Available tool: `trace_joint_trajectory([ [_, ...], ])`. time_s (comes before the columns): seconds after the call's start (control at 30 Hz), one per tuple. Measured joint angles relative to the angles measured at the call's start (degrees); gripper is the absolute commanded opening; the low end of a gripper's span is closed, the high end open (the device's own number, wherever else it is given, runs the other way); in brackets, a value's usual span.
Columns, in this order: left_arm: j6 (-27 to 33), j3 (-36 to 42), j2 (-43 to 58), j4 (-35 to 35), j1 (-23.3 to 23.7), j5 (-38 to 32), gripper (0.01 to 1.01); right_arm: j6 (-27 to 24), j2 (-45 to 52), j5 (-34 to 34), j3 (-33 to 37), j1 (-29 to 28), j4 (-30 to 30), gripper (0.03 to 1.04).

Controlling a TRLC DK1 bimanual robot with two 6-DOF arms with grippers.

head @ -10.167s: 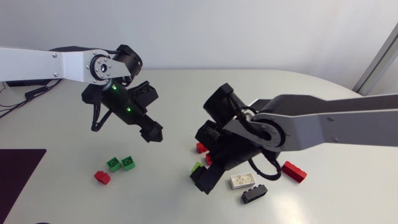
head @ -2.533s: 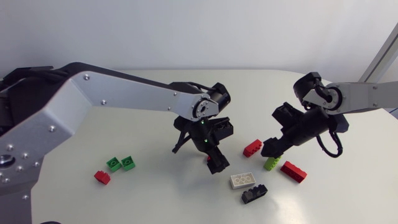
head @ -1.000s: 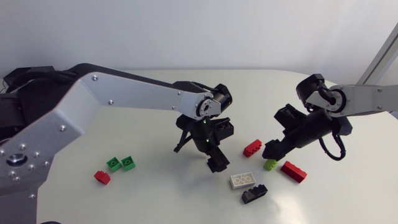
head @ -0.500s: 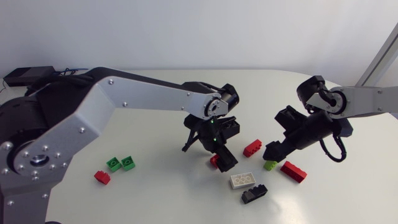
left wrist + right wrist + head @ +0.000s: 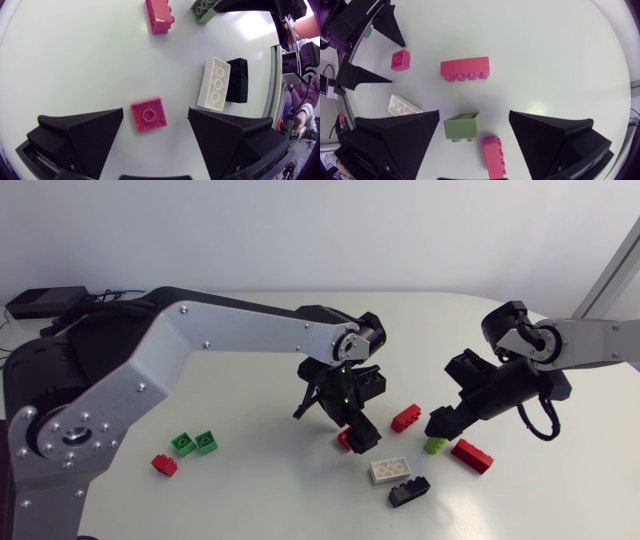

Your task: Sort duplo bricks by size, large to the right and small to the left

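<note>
**Both end effectors over the right-hand bricks.** My left end effector [image 5: 155, 114], fingers spread wide, hangs over a small red brick [image 5: 148, 114]. The brick lies flat on the surface [image 5: 250, 340] between the two fingers and is touched by neither. Ahead of this end effector and off to one side, a white brick [image 5: 216, 83] and a black brick [image 5: 237, 80] lie close together, side by side. Farther ahead are a long red brick [image 5: 159, 16] and, beside it, a green brick [image 5: 204, 7].

My right end effector [image 5: 474, 115], likewise spread, stands over that green brick. The brick sits between the fingers, nearer to one of them, and is not pinched. A second long red brick [image 5: 493, 156] lies just beside the green one.

Seen from above, my left arm extends past the middle of the surface and my right arm comes in from its own side. The two end effectors are near each other over the right-hand group of bricks. Well apart, on the left of the surface, two small green bricks [image 5: 206, 441] lie just beside each other, with another small red brick [image 5: 164, 465] near them
</note>
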Motion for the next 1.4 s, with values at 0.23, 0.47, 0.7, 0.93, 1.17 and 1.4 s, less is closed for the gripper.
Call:
trace_joint_trajectory([
  [0.23, 0.0, 2.6, 3.2, -3.0, 0.0, 0.0, 0.536, 0.0, -0.1, 0.0, -0.1, -0.1, 0.0, 1.00],
  [0.47, 0.0, 3.8, 4.0, -4.1, 0.0, 0.0, 0.243, 0.0, -0.1, -0.2, -0.9, -0.4, 0.0, 1.00],
  [0.7, 0.0, 4.0, 3.8, -4.3, 0.6, 0.0, 0.243, 0.0, -0.2, -0.2, -0.9, -0.7, 0.0, 1.00],
  [0.93, 0.4, -5.6, -3.2, -3.4, 5.6, 0.0, 0.243, 0.0, -1.5, -0.2, -0.9, -0.7, 0.0, 1.00],
  [1.17, 2.4, -18.8, -15.8, 0.2, 12.8, 0.0, 0.243, 0.1, -3.2, -0.4, -2.0, 0.9, -0.1, 1.00],
  [1.4, 4.6, -30.0, -22.8, 5.9, 21.0, 0.0, 0.243, 1.4, -4.6, -0.4, -3.9, 3.5, 0.0, 1.00],
])
